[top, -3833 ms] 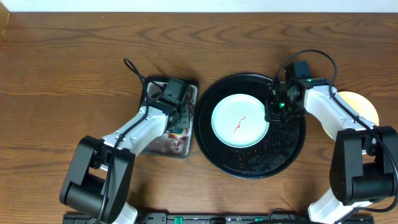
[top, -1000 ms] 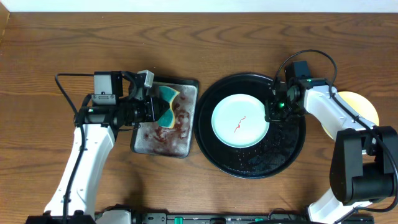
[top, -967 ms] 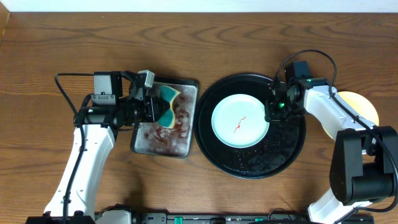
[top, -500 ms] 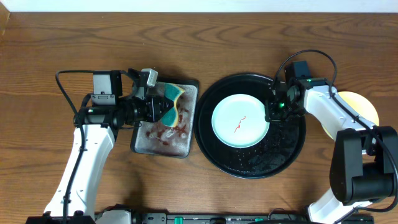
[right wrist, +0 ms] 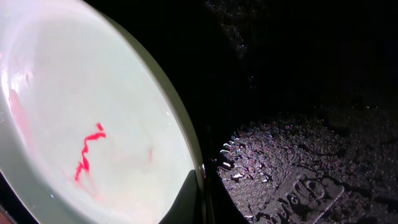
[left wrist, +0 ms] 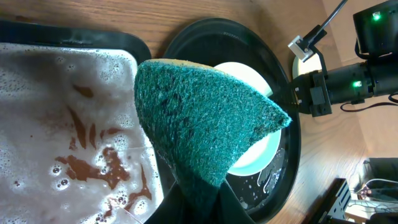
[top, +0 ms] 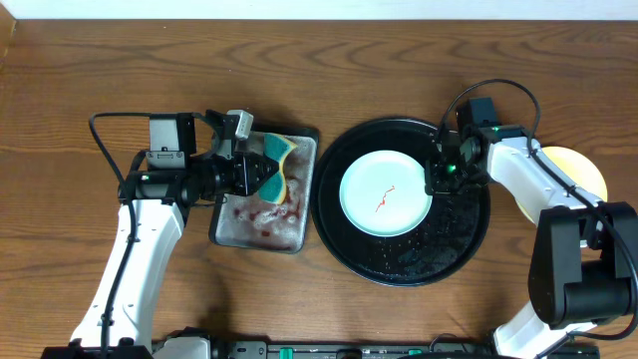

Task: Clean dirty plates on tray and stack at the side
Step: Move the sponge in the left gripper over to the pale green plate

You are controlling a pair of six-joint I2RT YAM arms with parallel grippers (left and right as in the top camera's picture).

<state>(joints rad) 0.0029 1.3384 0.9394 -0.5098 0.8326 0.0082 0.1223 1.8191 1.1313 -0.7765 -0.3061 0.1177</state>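
A pale mint-green plate (top: 385, 193) with a thin red smear lies in the middle of the large black tray (top: 399, 274). My right gripper (top: 435, 184) is shut on that plate's right rim. In the right wrist view the plate (right wrist: 81, 112) fills the left half, and the gripper (right wrist: 200, 186) pinches its edge over the wet tray floor (right wrist: 298, 124). A yellow plate (top: 588, 170) lies on the wood at the far right, partly hidden by the right arm. My left gripper (top: 261, 172) is shut on a green sponge (top: 273, 168), held above the metal tray. The sponge (left wrist: 205, 124) blocks the middle of the left wrist view.
A small rectangular metal tray (top: 261, 221) with soapy reddish water sits left of the black tray; its wet floor (left wrist: 62, 124) shows in the left wrist view. Bare wood tabletop (top: 329, 70) runs along the back and the far left.
The left arm has drawn back out of the metal tray with the sponge, which has crept slightly up and right over the last second. The right arm and plate have not moved.
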